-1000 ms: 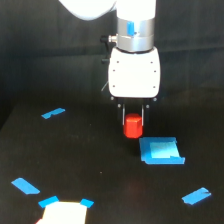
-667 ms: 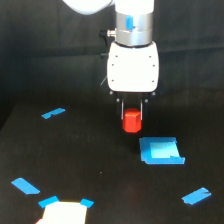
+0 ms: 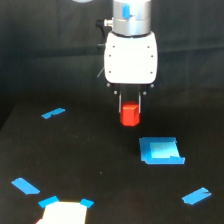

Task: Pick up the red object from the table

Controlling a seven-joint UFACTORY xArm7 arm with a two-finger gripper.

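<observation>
The red object (image 3: 130, 115), a small red-orange block, hangs in the air between the fingers of my gripper (image 3: 130, 111), which is shut on it. It sits just under the white gripper body, near the middle of the exterior view. Below it lies the black table (image 3: 100, 165), and the block does not touch it. The upper part of the block is partly hidden by the fingers.
A flat blue square piece (image 3: 161, 151) lies on the table just below and toward the exterior view's right of the block. Blue tape strips lie at the left (image 3: 53, 113), lower left (image 3: 25, 186) and lower right (image 3: 196, 196). A white patch (image 3: 64, 212) sits at the bottom edge.
The gripper has risen with the red object held in it, lifting the block further off the table. The blue piece and tape strips have not moved.
</observation>
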